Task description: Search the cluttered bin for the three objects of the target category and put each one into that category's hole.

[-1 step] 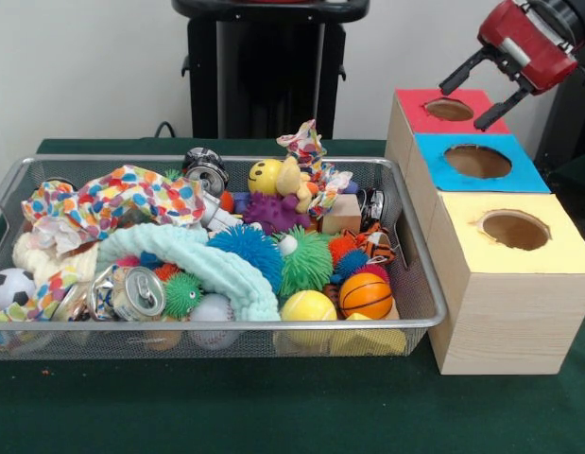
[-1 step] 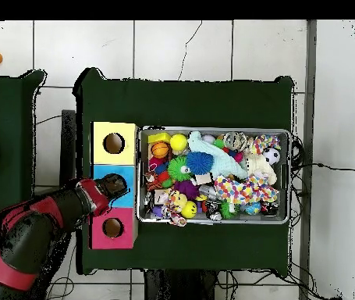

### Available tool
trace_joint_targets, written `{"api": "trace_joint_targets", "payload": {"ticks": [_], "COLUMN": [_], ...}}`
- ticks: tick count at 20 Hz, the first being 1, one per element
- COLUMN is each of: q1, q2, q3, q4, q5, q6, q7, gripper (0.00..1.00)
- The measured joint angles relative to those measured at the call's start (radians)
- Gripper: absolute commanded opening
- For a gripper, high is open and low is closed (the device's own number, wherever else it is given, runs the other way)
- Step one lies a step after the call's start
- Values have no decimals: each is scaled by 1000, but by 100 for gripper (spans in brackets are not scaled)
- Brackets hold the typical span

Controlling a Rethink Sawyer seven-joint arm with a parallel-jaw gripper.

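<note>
**Fingers spread above the blue box, bin full of clutter**

Fingers (image 1: pixel 459 75) of the gripper (image 1: pixel 479 93) are seen spread apart, with nothing held between them. Both black fingers point down and to the left in the front view. One tip is seen there against the edge of the round hole in the red-topped box (image 1: pixel 415 115); the other is seen against that same red top, near the hole's right edge. The red arm (image 2: pixel 36 226) is seen in the overhead view to reach across the blue-topped box (image 2: pixel 128 198), so that part of this box is covered.

Three wooden boxes are set in one row, touching each other, just beside the wire bin (image 1: pixel 420 274). Each box has one round hole on top. The yellow-topped box (image 1: pixel 557 248) is the nearest one in the front view, the blue one is in the middle, and the red one is the farthest.

The bin is filled with many things. Several balls are found at the end nearest to the boxes: an orange basketball (image 1: pixel 366 294), a yellow ball (image 1: pixel 307 307), and spiky balls in blue (image 1: pixel 247 246), green (image 1: pixel 305 261) and purple (image 1: pixel 274 212). A small soccer ball (image 1: pixel 8 287) lies at the opposite end. A crushed can (image 1: pixel 138 292) lies near the front wall, beside a pale green cloth (image 1: pixel 207 265). A colourful dotted cloth (image 1: pixel 112 199) is spread over the far left part.

Which category is the target cannot be told.
</note>
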Motion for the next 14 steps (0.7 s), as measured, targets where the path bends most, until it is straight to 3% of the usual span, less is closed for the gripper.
{"api": "trace_joint_targets", "payload": {"ticks": [7,14], "q1": [-82,-220], "q2": [-144,-294], "q3": [74,184], "q4": [32,85], "q5": [-81,-213], "q6": [-125,-251], "q7": [0,-1], "gripper": [100,100]}}
